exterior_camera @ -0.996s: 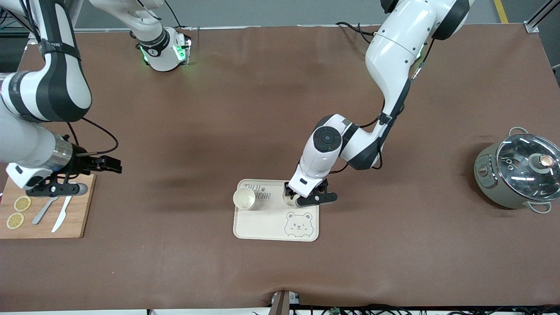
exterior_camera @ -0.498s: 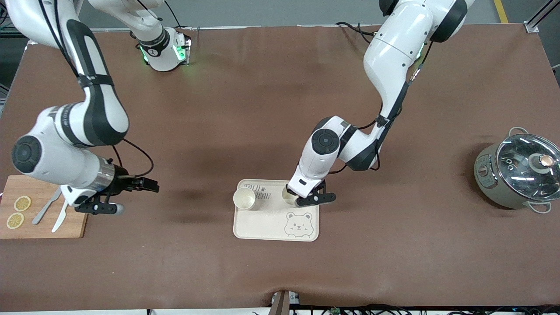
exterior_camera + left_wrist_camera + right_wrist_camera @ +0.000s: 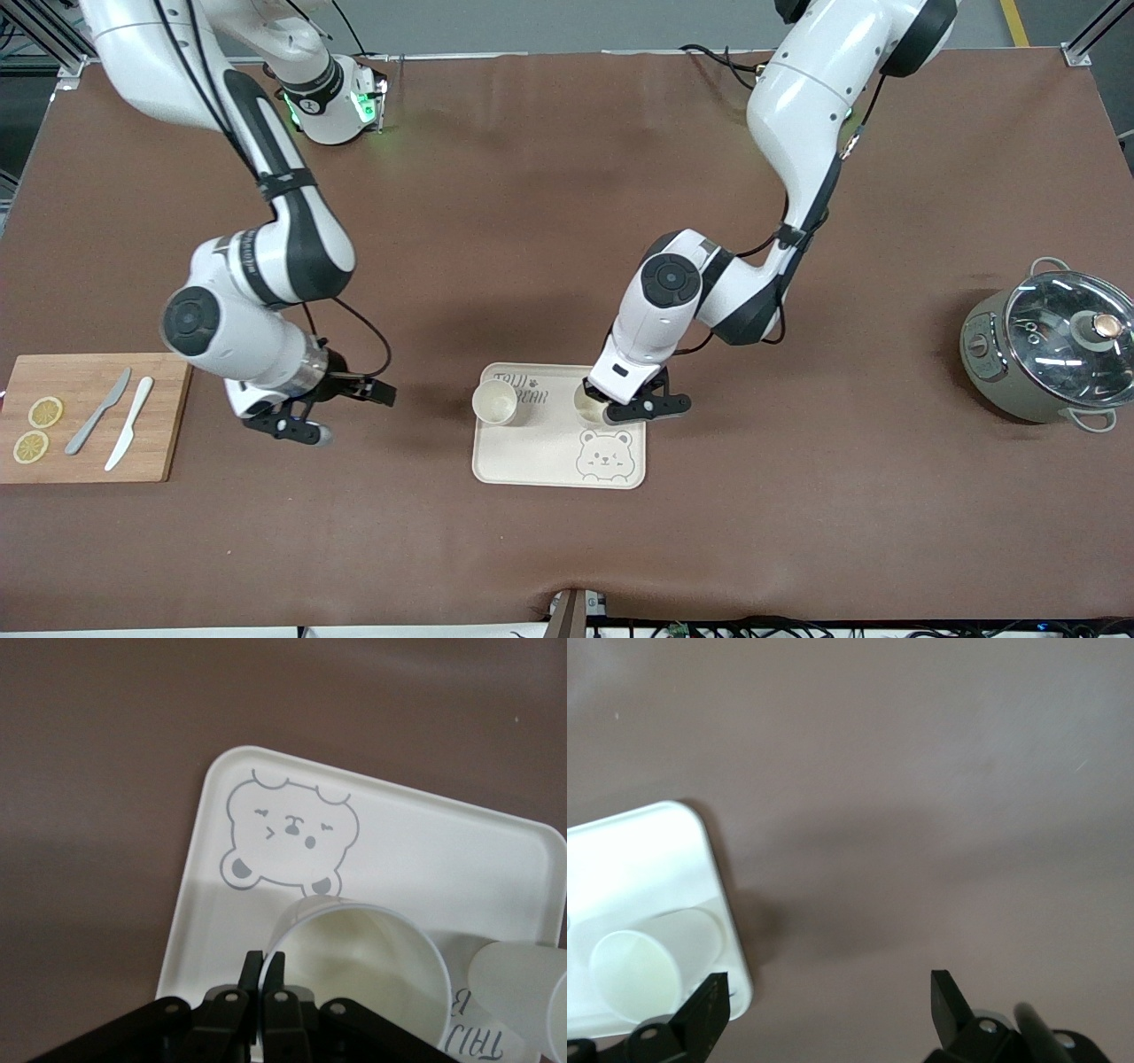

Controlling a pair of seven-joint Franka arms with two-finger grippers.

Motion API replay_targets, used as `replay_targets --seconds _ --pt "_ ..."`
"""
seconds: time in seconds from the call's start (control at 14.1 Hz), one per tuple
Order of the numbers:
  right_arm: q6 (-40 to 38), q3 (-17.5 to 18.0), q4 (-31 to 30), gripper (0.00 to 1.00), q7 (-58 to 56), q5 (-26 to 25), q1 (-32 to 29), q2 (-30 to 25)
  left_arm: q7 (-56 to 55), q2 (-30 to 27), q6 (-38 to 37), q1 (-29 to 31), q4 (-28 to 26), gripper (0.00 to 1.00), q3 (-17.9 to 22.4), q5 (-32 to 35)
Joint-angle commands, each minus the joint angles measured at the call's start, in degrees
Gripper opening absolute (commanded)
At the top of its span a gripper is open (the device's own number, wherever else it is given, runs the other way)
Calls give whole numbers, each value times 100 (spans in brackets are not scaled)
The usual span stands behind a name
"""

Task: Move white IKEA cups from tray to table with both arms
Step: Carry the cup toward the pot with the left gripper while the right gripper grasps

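L gripper [image 3: 611, 409] fingers pinch cup [image 3: 359, 970] rim on tray [image 3: 532, 461]; R gripper [image 3: 828, 997] fingers apart over table

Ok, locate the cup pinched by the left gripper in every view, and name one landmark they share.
Front view: the gripped cup stands on the bear tray, under the left gripper, above the bear drawing.
Left wrist view: its open mouth fills the lower middle, rim pinched between the fingers.
Right wrist view: not in it; only the free cup shows.
Shared landmark: the bear tray, also showing in both wrist views.
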Motion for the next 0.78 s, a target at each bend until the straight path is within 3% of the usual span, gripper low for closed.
replay_targets --seconds 0.0,0.28,0.5,0.71 --pt "130 -44 324 100 737 66 404 312 123 -620 -809 393 -157 0 -15 177" --pt "438 -44 351 100 1187 58 783 541 202 -1174 -1875 1184 -446 0 -172 28" --pt "483 -44 351 100 1196 84 809 576 465 -1771 -1885 1747 -1630 0 -225 -34" --pt "483 -44 351 100 1196 75 871 673 492 -2448 -1264 2195 -3105 0 -226 -34"
